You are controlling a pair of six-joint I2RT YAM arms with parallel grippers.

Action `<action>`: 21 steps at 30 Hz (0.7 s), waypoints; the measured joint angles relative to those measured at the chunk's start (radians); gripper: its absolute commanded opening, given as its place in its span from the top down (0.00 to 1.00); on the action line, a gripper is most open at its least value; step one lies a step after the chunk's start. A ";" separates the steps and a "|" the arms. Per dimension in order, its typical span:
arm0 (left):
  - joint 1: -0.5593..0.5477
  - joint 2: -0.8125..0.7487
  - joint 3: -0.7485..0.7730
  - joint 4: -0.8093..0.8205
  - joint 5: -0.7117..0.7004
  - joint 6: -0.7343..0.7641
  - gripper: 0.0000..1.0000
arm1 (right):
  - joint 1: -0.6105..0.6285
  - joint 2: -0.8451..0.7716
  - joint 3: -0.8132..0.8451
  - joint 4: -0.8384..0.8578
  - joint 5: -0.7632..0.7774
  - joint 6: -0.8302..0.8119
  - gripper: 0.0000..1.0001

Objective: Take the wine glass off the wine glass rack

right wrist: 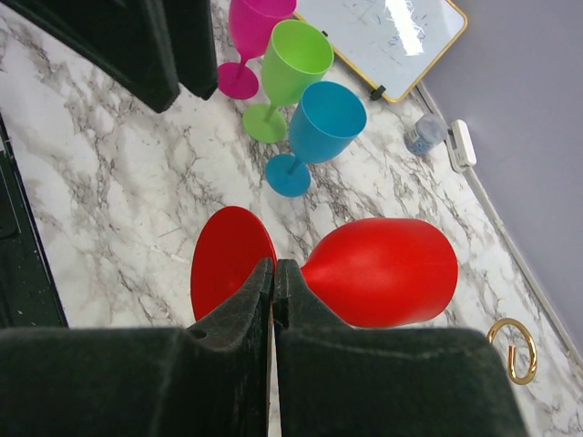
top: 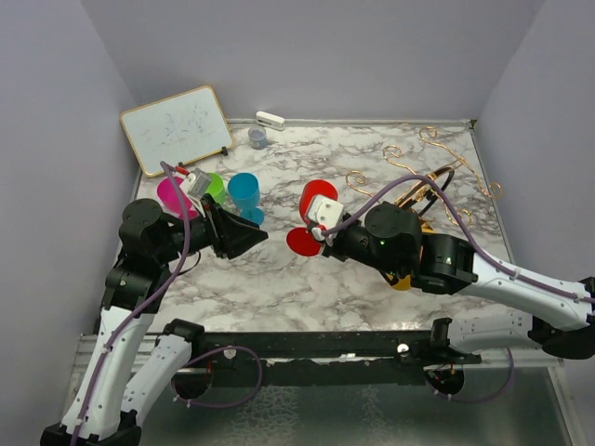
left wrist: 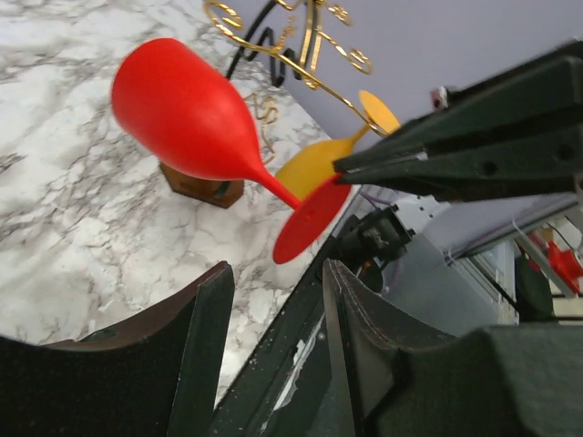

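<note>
Writing: whiteboard (top: pixel 177 128) carries faint scribbles, not legible. No brand or label can be read anywhere.
Red glass (right wrist: pixel 383 271): off the rack, lying sideways above the worktop (top: pixel 279 279), bowl toward the back wall, foot toward the arms. It sits between the two arms, left of the rack.
Right jaws: clenched on the rim of the red glass's foot.
Left jaws: released, nothing between them, pointed at the red glass from the left and apart from it.
Rack (top: pixel 420 193): right rear of the worktop, gold wire arms spreading to spiral hooks. Its brown base shows in the left wrist view, behind the red glass bowl.
Yellow glass (left wrist: pixel 314 164): at the rack, foot up by a gold wire; whether it is hooked cannot be told.
Obstruction: in the top view the right arm lies across the near part of the rack and hides its base.
Pink glass (top: pixel 172 195), green glass (top: pixel 214 184), blue glass (top: pixel 244 193): upright in a close group on the worktop, in front of the whiteboard, just behind the left jaws.
Back edge: small grey-blue jar (top: pixel 257 137) and a white object (top: pixel 270 120), near each other, right of the whiteboard.
</note>
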 measured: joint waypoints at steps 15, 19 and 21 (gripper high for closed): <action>0.000 -0.105 -0.095 0.316 0.253 -0.096 0.41 | 0.000 -0.014 0.078 -0.016 -0.016 0.030 0.99; 0.000 -0.080 -0.111 0.343 0.258 -0.110 0.41 | 0.000 -0.016 0.099 -0.016 -0.026 0.037 0.99; 0.000 -0.056 -0.111 0.356 0.259 -0.113 0.42 | 0.000 -0.016 0.107 -0.018 -0.031 0.039 0.99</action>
